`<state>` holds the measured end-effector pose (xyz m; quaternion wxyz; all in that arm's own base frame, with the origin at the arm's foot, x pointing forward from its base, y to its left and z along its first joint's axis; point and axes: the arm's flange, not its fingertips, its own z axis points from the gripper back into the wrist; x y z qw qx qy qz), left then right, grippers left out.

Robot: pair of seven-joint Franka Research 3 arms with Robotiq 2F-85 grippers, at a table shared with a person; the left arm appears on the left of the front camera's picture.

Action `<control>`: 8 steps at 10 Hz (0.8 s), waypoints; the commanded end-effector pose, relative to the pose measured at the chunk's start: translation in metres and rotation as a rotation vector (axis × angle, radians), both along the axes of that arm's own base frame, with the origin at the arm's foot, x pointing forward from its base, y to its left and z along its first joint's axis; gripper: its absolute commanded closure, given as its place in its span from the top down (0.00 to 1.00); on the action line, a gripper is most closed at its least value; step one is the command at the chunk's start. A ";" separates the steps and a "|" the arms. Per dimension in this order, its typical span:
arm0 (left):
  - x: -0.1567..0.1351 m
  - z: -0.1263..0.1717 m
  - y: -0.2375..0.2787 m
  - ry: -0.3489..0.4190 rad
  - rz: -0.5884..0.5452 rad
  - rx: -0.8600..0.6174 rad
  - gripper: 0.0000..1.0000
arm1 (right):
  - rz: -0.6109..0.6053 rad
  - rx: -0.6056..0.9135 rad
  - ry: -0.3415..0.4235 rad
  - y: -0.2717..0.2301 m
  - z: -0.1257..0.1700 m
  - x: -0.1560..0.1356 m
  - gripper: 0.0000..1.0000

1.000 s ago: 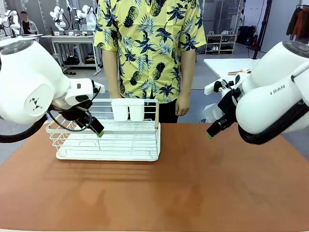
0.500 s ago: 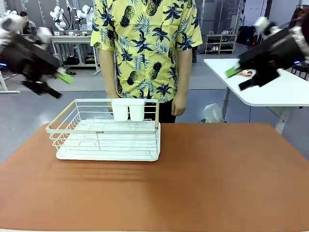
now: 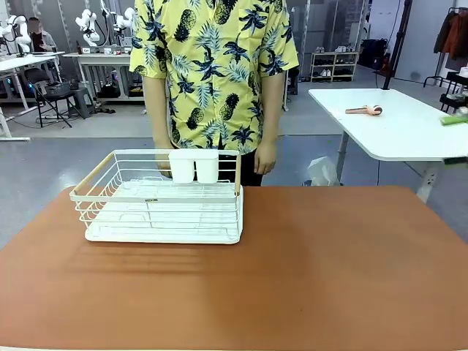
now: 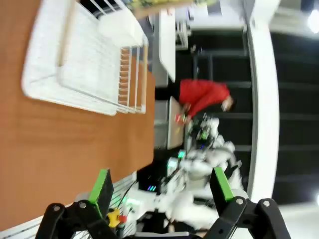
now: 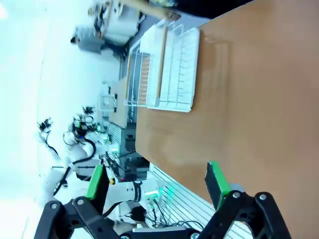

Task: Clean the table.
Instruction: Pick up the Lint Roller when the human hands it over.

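Under the white wire dish rack (image 3: pixel 164 212) spreads the smooth reddish-brown table (image 3: pixel 314 278), lying well clear of the left gripper (image 4: pixel 161 180) and right gripper (image 5: pixel 155 178), whose green-padded fingers (image 4: pixel 103 185) stand wide apart.

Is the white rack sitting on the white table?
No, the white dish rack sits on the reddish-brown table; the white table stands farther back.

No lettering is legible in this scene. A small dark mark (image 3: pixel 151 199) on the front rail of the white wire dish rack (image 3: pixel 164 228), which stands on the reddish-brown matte table (image 3: pixel 314 278), is too small to read.
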<state>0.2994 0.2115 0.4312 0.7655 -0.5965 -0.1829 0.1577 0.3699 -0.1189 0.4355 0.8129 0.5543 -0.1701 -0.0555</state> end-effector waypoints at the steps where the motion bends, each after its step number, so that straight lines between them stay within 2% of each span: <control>1: -0.011 -0.027 0.013 0.009 0.106 -0.067 1.00 | -0.065 0.064 -0.004 -0.017 -0.028 -0.012 1.00; 3: -0.010 -0.043 0.018 0.038 0.117 -0.086 1.00 | -0.101 0.107 0.023 -0.028 -0.054 -0.018 1.00; 5: 0.004 -0.030 0.006 0.024 0.073 -0.055 1.00 | -0.056 0.075 0.010 -0.019 -0.054 -0.016 1.00; 6: -0.015 -0.049 0.021 0.069 0.131 -0.080 1.00 | -0.103 0.101 0.056 -0.036 -0.059 -0.025 1.00; 8: -0.015 -0.049 0.021 0.069 0.131 -0.080 1.00 | -0.103 0.101 0.056 -0.036 -0.059 -0.025 1.00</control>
